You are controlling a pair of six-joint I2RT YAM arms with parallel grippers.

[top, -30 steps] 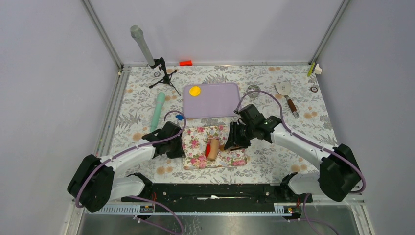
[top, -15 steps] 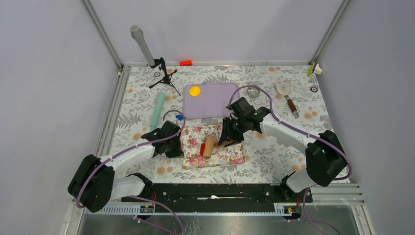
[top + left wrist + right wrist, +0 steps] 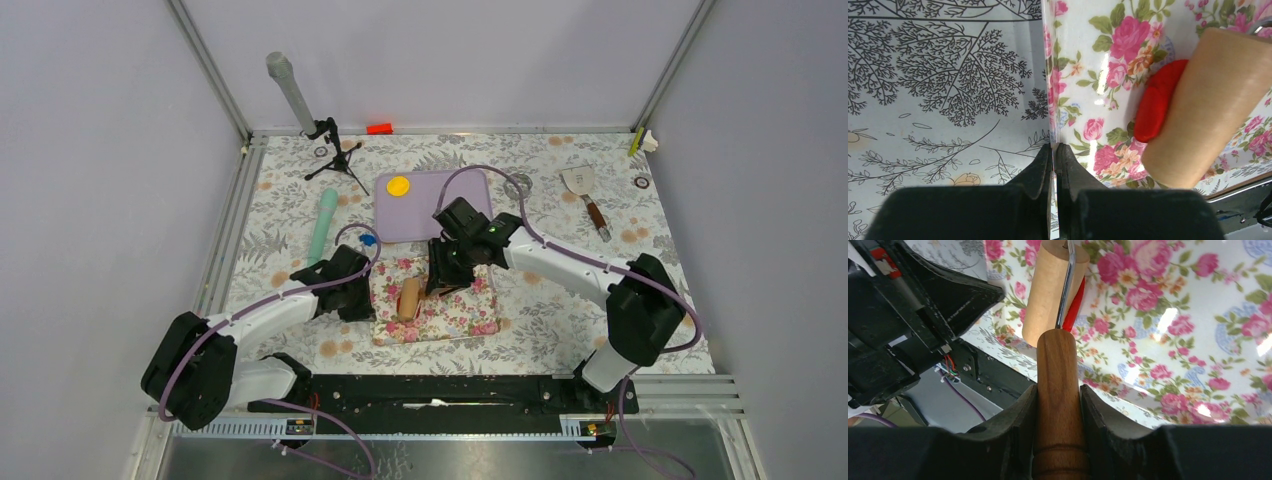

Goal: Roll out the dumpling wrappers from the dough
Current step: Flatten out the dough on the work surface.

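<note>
Left fingers (image 3: 1039, 170) pinch the mat (image 3: 1083, 65) edge; right fingers (image 3: 1015, 420), clamped on the roller (image 3: 1050, 290), should press the dough (image 3: 1155, 102) evenly.

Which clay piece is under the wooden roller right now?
The red dough, pressed beneath the roller on the floral mat; the yellow disc lies apart on the purple board.

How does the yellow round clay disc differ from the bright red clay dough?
The yellow disc lies bare on the lilac cutting board; the red dough sits on the floral mat, partly under the wooden roller. The disc is a neat flat circle; the dough is a flattened, uneven piece. Both look like soft clay.
</note>
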